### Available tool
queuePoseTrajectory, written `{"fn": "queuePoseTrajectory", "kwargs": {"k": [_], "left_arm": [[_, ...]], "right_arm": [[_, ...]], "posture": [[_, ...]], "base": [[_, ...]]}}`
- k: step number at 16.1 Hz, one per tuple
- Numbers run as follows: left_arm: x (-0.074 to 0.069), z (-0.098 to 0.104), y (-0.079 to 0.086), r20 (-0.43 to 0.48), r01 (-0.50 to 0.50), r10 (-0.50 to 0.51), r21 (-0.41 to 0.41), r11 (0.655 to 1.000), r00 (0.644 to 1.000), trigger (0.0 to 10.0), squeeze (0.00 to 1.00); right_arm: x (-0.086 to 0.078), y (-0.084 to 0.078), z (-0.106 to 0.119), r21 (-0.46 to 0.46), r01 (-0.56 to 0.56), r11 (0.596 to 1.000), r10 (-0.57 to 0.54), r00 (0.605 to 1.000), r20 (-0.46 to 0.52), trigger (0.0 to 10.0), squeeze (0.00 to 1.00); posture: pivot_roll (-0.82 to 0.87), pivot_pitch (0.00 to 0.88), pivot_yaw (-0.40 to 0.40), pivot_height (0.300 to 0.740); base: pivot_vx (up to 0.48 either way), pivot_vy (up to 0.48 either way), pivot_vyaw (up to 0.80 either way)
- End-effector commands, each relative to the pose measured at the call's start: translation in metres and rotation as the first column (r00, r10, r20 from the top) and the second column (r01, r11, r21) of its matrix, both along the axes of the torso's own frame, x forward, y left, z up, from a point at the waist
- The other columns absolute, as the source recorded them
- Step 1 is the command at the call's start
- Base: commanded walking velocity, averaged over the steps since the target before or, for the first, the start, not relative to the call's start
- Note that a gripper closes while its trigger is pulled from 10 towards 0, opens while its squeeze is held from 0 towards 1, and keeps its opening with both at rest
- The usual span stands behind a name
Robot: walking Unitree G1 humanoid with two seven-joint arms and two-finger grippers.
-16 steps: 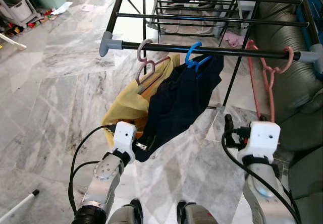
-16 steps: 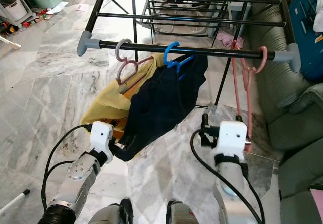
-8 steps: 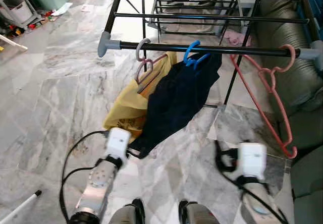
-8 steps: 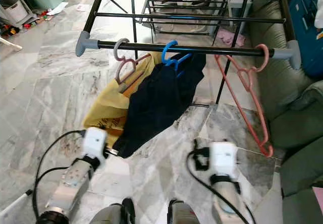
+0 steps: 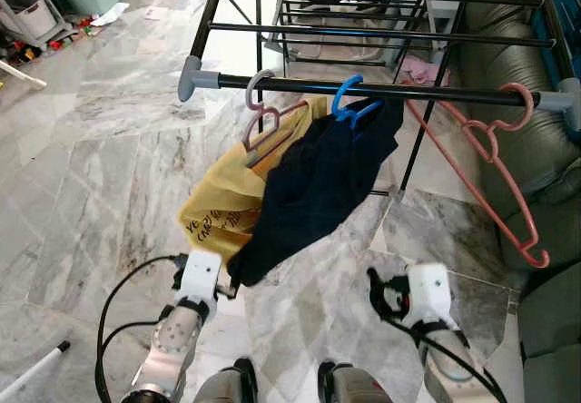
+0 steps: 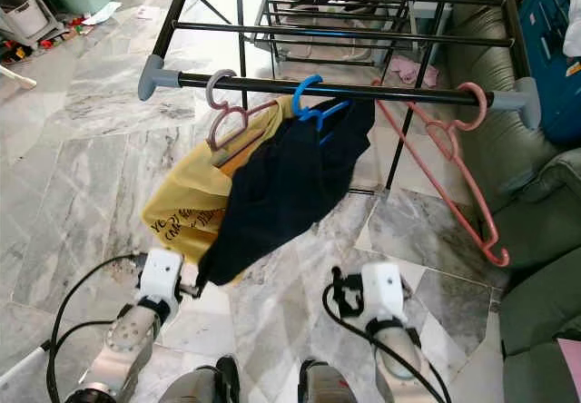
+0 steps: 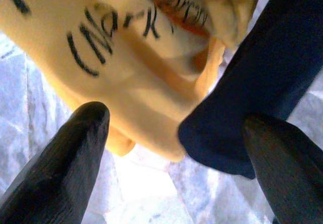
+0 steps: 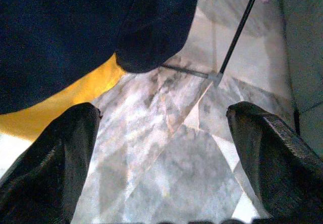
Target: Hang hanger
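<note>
A pink empty hanger (image 5: 495,172) hangs by its hook on the right end of the drying rack's black front rail (image 5: 436,94), tilted with its lower end out to the right. Left of it on the same rail, a blue hanger (image 5: 349,103) carries a navy garment (image 5: 313,185), and a mauve hanger (image 5: 268,122) carries a yellow garment (image 5: 218,217). My left gripper (image 7: 176,148) is open, low under the hems of both garments. My right gripper (image 8: 161,153) is open over the marble floor, below and left of the pink hanger, touching nothing.
A dark green sofa (image 5: 531,212) stands close on the right, just behind the pink hanger. More rack rails (image 5: 363,31) and a second rack lie beyond. A white pole (image 5: 32,371) lies on the floor at lower left. Clutter sits at the far left.
Both arms have dropped lower and drawn back from the rack. The pink hanger, edge-on beside the right wrist one second ago, has turned broadside and swung out to the right.
</note>
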State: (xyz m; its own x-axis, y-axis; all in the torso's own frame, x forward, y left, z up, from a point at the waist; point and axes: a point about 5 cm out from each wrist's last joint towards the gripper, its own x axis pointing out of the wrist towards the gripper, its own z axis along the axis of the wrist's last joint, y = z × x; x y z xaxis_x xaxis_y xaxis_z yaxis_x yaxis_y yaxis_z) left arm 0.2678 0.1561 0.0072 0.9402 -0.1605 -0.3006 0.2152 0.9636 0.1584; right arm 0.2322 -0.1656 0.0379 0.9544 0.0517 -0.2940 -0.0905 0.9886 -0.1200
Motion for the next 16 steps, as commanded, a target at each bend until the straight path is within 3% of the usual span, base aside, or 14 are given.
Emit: {"fn": "queuePoseTrajectory", "kwargs": {"k": [1, 6, 12, 16], "left_arm": [[-0.003, -0.005, 0.002, -0.016, 0.005, -0.004, 0.027, 1.000, 1.000, 10.0, 0.00], [0.004, -0.005, 0.002, -0.010, -0.040, 0.040, 0.019, 0.999, 0.999, 10.0, 0.00], [0.010, -0.009, -0.006, -0.042, 0.005, -0.003, 0.060, 0.998, 0.999, 10.0, 0.00], [0.013, -0.010, -0.006, -0.052, 0.005, -0.001, 0.072, 0.997, 0.999, 10.0, 0.00]], "right_arm": [[-0.002, 0.000, -0.004, 0.008, -0.001, 1.000, 0.001, 1.000, -0.012, 10.0, 0.00], [0.009, -0.002, -0.010, 0.005, -0.023, 1.000, 0.023, 0.999, -0.033, 10.0, 0.00], [0.006, -0.013, -0.035, 0.035, 0.036, 0.999, -0.032, 0.992, -0.125, 10.0, 0.00], [0.009, -0.014, -0.042, 0.000, 0.018, 1.000, -0.018, 0.990, -0.139, 10.0, 0.00]], "posture": [[-0.14, 0.198, 0.006, 0.740], [-0.14, 0.198, -0.006, 0.740], [-0.16, 0.197, 0.006, 0.740], [-0.16, 0.191, 0.004, 0.740]], "base": [[0.000, 0.000, 0.00], [0.000, 0.000, 0.00], [-0.284, 0.000, 0.00], [-0.300, 0.000, 0.00]]}}
